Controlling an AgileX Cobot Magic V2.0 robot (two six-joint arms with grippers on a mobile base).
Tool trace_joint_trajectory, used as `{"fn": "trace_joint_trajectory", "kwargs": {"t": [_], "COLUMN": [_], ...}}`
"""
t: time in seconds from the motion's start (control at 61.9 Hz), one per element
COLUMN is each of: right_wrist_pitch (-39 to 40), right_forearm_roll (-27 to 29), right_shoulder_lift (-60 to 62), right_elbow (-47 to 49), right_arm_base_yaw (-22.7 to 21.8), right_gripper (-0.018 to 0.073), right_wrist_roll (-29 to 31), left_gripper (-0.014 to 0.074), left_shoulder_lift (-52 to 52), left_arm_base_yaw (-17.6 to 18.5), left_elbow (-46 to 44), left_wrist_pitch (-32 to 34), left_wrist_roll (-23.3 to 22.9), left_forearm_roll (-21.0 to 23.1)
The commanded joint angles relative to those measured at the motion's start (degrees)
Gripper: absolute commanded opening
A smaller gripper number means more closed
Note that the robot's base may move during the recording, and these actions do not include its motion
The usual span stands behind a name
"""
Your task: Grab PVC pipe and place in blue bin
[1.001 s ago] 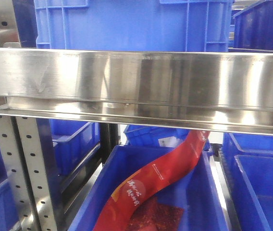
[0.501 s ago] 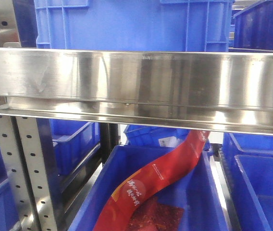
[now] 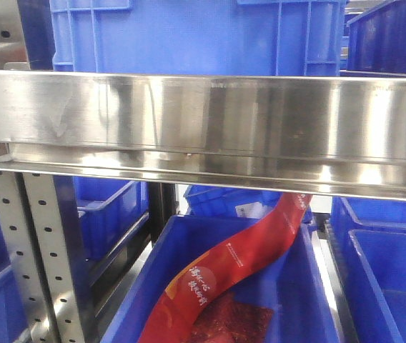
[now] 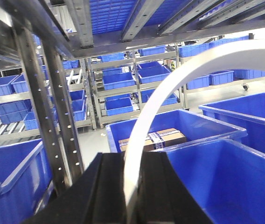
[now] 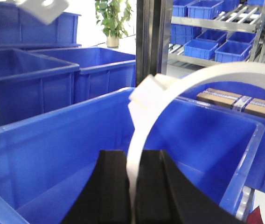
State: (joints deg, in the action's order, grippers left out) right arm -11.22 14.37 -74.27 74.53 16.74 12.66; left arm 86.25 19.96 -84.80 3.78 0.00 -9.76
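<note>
Our left claw (image 4: 132, 161) and right claw (image 5: 133, 156) are each clamped tight on the white PVC pipe (image 4: 170, 88), probably one piece, arcing up from the jaws. The blue bin (image 5: 53, 140) sits just below both claws; we should lower, then let go with both together. White writing on the red banner (image 3: 246, 250) is too small to read

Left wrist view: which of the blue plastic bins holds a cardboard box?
The blue plastic bin just behind the nearest bin: a flat brown cardboard box with pale straps lies inside it. The nearest bin shows only bare blue walls.
</note>
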Motion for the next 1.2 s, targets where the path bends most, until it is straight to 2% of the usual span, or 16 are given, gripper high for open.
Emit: {"fn": "trace_joint_trajectory", "kwargs": {"t": [0.0,0.291,0.452,0.63,1.179], "right_wrist_pitch": [3.37,7.94,9.63,13.74,16.78], "right_forearm_roll": [-0.15,-0.9,-0.9,-1.03,-2.6], "right_shoulder_lift": [-0.54,-3.74,-5.63,-7.21,-11.37], "right_elbow": [0.7,0.7,0.7,0.74,1.09], "right_arm_base_yaw": [0.02,0.02,0.02,0.02,0.02], "right_gripper": [-0.0165,-0.0165,-0.0165,-0.0165,-0.0161], "right_wrist_roll": [0.52,0.52,0.52,0.52,0.52], "left_gripper": [-0.0111,-0.0111,-0.0111,-0.0111,-0.0111], "left_shoulder_lift": [1.86,5.62,7.2,8.88,10.99], "left_arm_base_yaw": [0.41,0.41,0.41,0.41,0.31], "left_elbow": [-2.47,-4.13,-4.13,-4.13,-4.13], "left_wrist_pitch": [2.11,4.95,6.76,11.34,11.83], "left_wrist_roll": [0.0,0.0,0.0,0.0,0.0], "left_forearm_roll": [-0.06,-0.16,-3.42,-3.65,-3.94]}}
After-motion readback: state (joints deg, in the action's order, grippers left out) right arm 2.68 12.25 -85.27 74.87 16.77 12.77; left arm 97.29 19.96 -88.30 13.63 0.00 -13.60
